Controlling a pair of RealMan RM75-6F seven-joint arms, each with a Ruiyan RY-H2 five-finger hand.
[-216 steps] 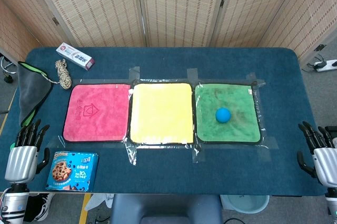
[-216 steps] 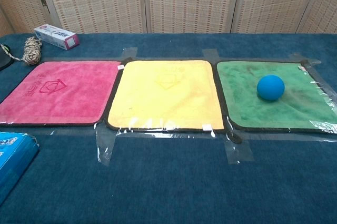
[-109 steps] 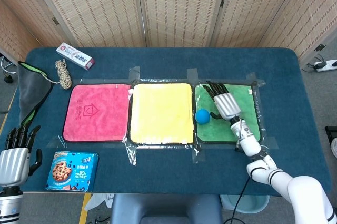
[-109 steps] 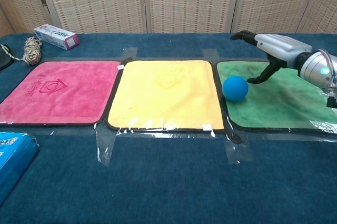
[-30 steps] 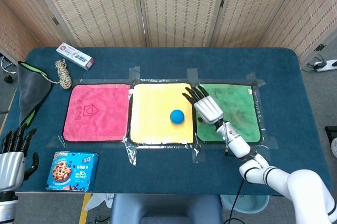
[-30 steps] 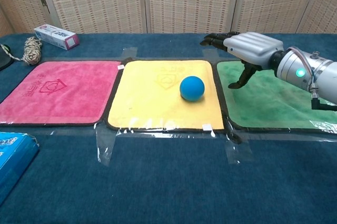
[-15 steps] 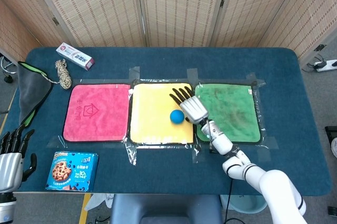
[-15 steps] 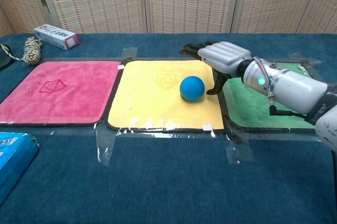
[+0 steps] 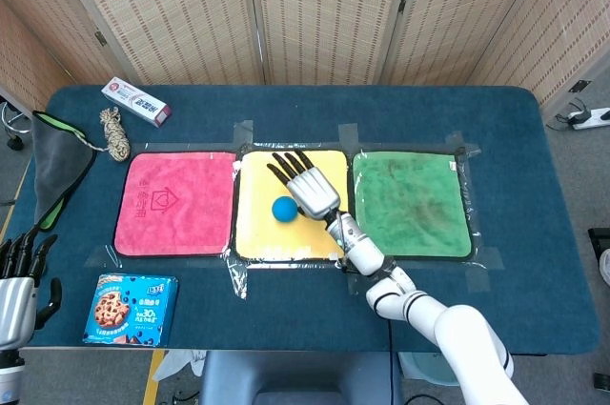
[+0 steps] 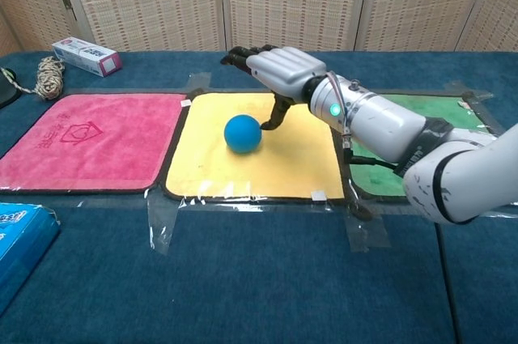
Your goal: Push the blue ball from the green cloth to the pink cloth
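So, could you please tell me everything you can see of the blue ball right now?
The blue ball is a small, plain sphere of even mid-blue, matte and with no markings visible. It sits on the yellow cloth, the middle one of three, a little left of that cloth's centre, so it is off the green cloth and not yet on the pink cloth. The right hand, fingers spread, is right beside it on its right; the thumb seems to touch it in the chest view.
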